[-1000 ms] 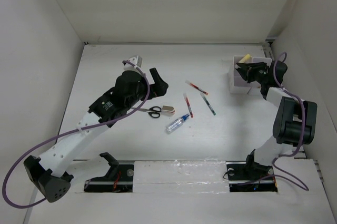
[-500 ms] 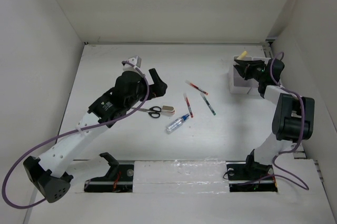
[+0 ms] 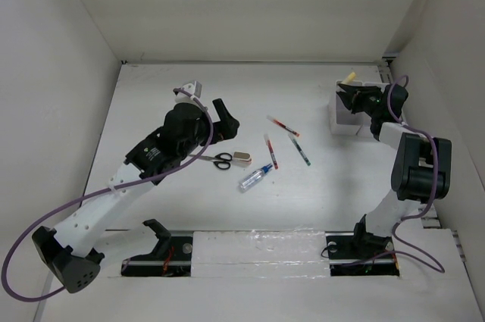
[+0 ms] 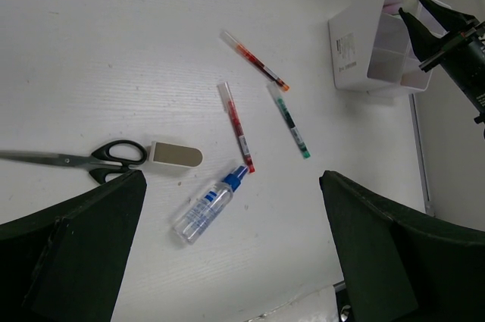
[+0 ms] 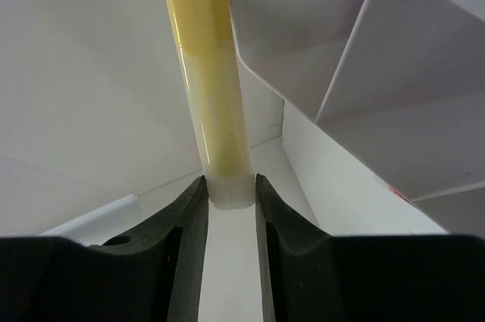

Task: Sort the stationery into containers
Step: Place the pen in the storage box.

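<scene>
While the right gripper (image 5: 229, 188) sits at the upper right of the top view, its jaws are clamped on the butt end of a yellow highlighter (image 5: 213, 72).

- Yellow highlighter: held by the right gripper, with its far tip poking out past the fingers at the bin's upper edge. In the wrist view it runs alongside the bin's compartments. Whether any part sits inside a compartment cannot be told.
- Bin (image 3: 342, 122): white, with inner dividers, at the upper right of the table (image 3: 151, 95), against the right gripper.
- Left gripper (image 3: 226, 118): left of centre in the top view, jaws wide apart and holding nothing, hanging above the scissors and eraser block.
- Scissors (image 4: 83, 159): black handles, lying flat at centre left, with the blades pointing left in the left wrist view.
- Eraser block (image 4: 176, 156): beige, just beside the scissor handles on their right.
- Bottle (image 4: 206, 207): clear with a blue cap, lying on its side below the eraser block.
- Upper red pen (image 4: 254, 58): lies on a diagonal at centre.
- Lower red pen (image 4: 236, 126): its lower end is just beside the bottle cap.
- Green pen (image 4: 289, 120): right of the lower red pen, apart from it.
</scene>
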